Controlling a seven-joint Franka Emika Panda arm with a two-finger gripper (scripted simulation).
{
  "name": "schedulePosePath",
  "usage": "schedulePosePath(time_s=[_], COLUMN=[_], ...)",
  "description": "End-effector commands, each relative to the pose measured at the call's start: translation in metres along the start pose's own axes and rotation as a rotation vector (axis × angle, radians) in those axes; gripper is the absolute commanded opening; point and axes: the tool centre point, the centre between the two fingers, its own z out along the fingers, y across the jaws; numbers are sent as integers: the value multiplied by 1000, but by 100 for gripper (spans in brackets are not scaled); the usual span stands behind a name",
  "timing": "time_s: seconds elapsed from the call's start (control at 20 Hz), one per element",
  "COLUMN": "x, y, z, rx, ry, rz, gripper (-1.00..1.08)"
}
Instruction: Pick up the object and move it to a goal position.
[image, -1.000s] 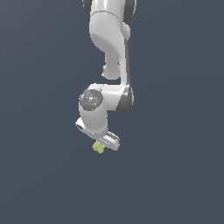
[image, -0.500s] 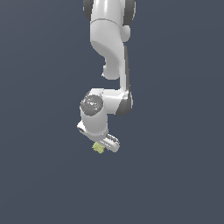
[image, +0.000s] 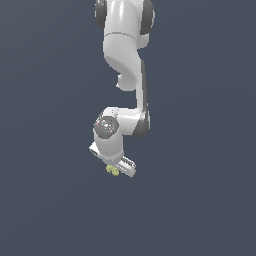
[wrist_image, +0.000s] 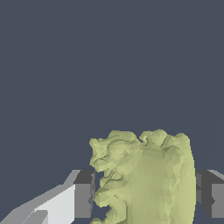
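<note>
Wrist view: the two dark finger pads (wrist_image: 84, 194) stand on either side of the object (wrist_image: 146, 177), a yellow-green lump with a bumpy, ragged outline. The pad on one side sits just beside its rough edge, with a thin sliver of background showing between them in places; the opposite pad meets the smoother flank. The gripper (wrist_image: 144, 192) is still open around the lump and has not clamped it yet.

Exterior view: the gripper (image: 116, 169) points downward at the end of the white arm (image: 125, 55), and the object (image: 112, 170) shows as a small yellow-green speck at the fingertips, partly hidden by the hand.

Progress, as a judgement: the grasp is not done yet, and the lump looks resting rather than carried, though no shadow or table edge confirms its height. What remains is the closing on the lump, the lift, the carry to the goal and, perhaps, a release; no goal marker appears in either view, so the distance left cannot be told.

Surroundings: a uniform dark grey-blue ground (image: 200, 200) fills both views, with no visible seam between floor and backdrop.
</note>
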Motion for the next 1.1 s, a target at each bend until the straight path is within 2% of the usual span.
schedulePosePath(time_s=[0.0, 0.65, 1.05], x=[0, -1, -14], y=[-1, 0, 6], z=[0, -3, -26], rx=[1, 1, 1], ry=[1, 1, 1], rz=[0, 0, 0], gripper=[-100, -100, -100])
